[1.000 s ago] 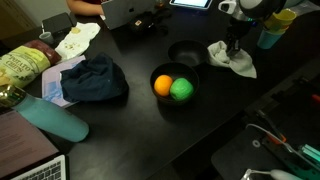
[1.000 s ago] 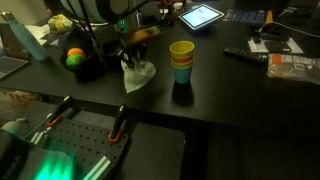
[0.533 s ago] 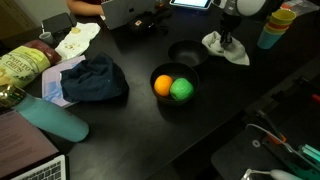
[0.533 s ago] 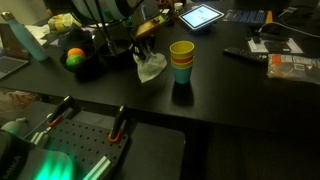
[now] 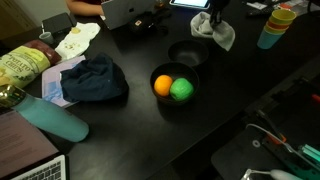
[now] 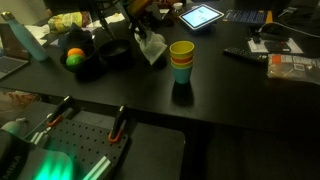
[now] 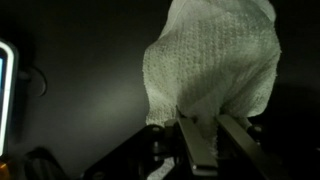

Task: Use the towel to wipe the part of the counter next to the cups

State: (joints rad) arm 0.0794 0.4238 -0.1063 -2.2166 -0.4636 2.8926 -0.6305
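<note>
My gripper (image 7: 215, 128) is shut on the white towel (image 7: 215, 65), which hangs bunched between the fingers (image 7: 195, 140) in the wrist view. In both exterior views the towel (image 5: 223, 33) (image 6: 152, 46) is held over the black counter (image 5: 250, 90), beyond the empty black bowl (image 5: 187, 52). The stacked cups (image 5: 275, 27) (image 6: 181, 61) stand close beside the towel. The gripper (image 5: 215, 18) comes in from above the towel. I cannot tell whether the towel's lower edge touches the counter.
A black bowl with an orange ball and a green ball (image 5: 172, 86) sits mid-counter. A dark blue cloth (image 5: 95, 78), a white rag (image 5: 77, 38) and a teal bottle (image 5: 55, 118) lie nearby. A lit tablet (image 6: 200, 15) lies behind the cups.
The gripper has lifted the towel and shifted it over the counter, still beside the cups; the towel now looks more bunched and raised.
</note>
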